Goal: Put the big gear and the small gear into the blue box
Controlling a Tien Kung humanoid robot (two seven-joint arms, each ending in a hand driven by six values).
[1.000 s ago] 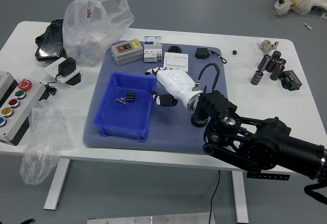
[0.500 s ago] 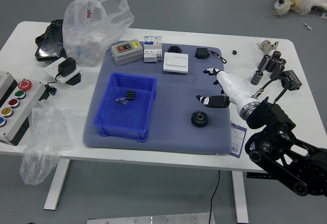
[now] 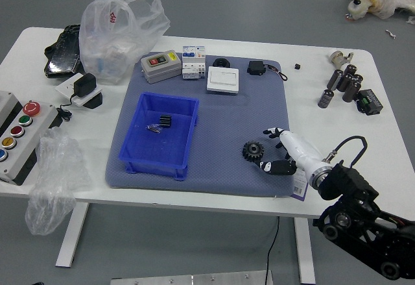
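White desk (image 3: 337,128) spreads out in front of me, its near edge running past the blue-grey mat (image 3: 217,126). The blue box (image 3: 159,154) stands on the mat's left half, open at the top, and a stretch of mat lies between its right wall and the gear (image 3: 253,151). That gives me room to move sideways; the box's raised rim is the edge I have to mind. Beyond, a row of things lines the far part of the mat, with a white case (image 3: 223,80) among them.

I come in from the right with my right hand (image 3: 299,152) low over the mat's right side. My fingers stand apart, nothing held, with the gear just off their tips; whether my thumb touches it, I can't tell. A printed card (image 3: 300,184) at the mat's right edge is partly hidden under my hand. Behind the white case, a round black piece (image 3: 221,63) is cut off from sight at its near side, and I can't make out what it is. Inside the box, a small black block (image 3: 165,121) sits beside some tiny shiny bits (image 3: 154,128), too small to name.

The gear is black and round, toothed all about, with a raised middle.
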